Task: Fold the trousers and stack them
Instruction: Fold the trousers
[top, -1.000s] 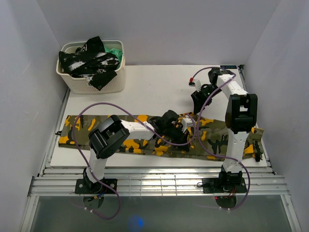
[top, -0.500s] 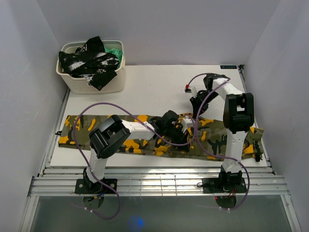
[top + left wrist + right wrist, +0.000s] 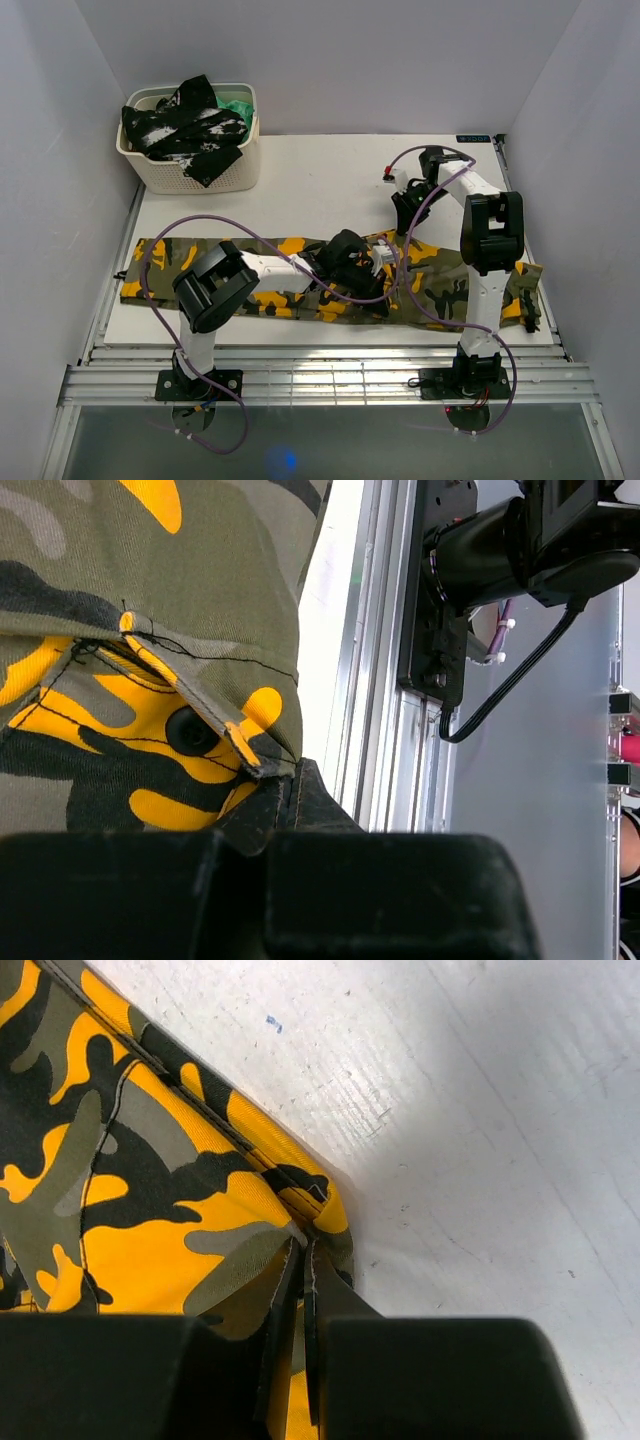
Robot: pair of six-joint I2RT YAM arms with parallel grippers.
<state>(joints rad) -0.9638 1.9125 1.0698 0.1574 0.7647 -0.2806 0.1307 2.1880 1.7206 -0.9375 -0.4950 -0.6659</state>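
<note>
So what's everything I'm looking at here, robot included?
trousers: one pair, camouflage of olive green, black and yellow-orange, spread lengthwise across the near part of the table
laundry basket: one, cream-white, far left corner of the table
mottled garment: one, black and white, heaped in the basket and hanging over its rim
green cloth: one, plain green, in the basket at its right side
table: one, white
left arm: one, white and black, reaching to the middle of the trousers
right arm: one, white and black, reaching to the trousers' far edge
left tool: one, black, shut on the trousers
right tool: one, black, shut on the trousers' edge
</note>
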